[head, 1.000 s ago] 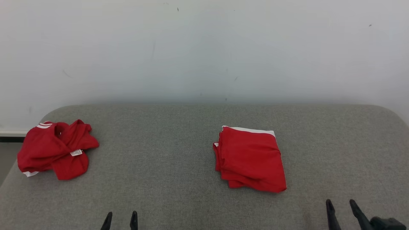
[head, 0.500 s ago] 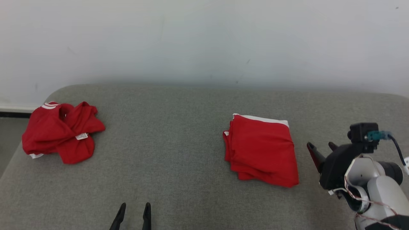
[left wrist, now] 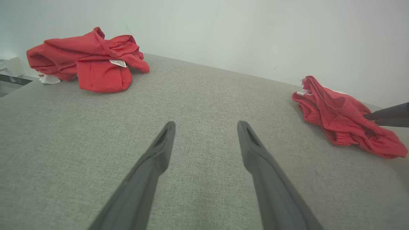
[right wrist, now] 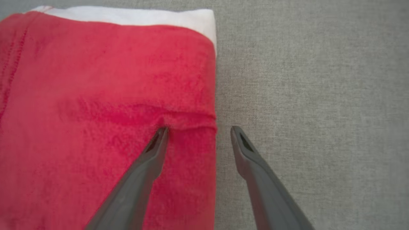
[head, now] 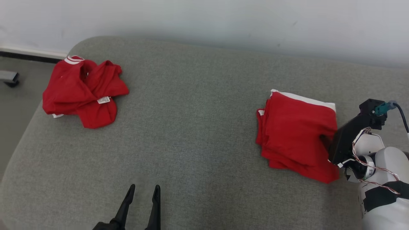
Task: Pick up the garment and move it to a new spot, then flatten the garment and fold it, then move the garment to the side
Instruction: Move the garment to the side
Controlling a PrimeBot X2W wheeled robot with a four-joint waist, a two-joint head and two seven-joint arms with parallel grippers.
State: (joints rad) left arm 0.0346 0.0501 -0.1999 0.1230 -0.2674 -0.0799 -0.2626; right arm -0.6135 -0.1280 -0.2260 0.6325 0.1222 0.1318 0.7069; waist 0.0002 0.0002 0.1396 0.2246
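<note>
Since a second earlier, the right arm (head: 381, 159) had swung in from the lower corner of the head view to the folded garment (head: 297, 134). The head camera had tipped downward as well, which shifted the whole scene. The arm's dark wrist sat against the garment's right edge, with the pale forearm trailing back behind it. We saw the right gripper (right wrist: 198, 129) spread wide across that edge and holding nothing. One finger (right wrist: 143, 172) pressed a small crease into the red cloth. The other (right wrist: 255, 166) was over the grey cushion (head: 198, 111) just beside the garment. The folded garment lay flat on the cushion, red, with a white band along its far side. The left gripper (head: 144, 186) hovered low over bare cushion, well to the left of the folded garment and nearer the robot. Its jaws were fully apart and empty, and its fingers pointed away from the robot. Farther left again, a crumpled garment (head: 83, 92) lay in a heap near the cushion's far corner.
</note>
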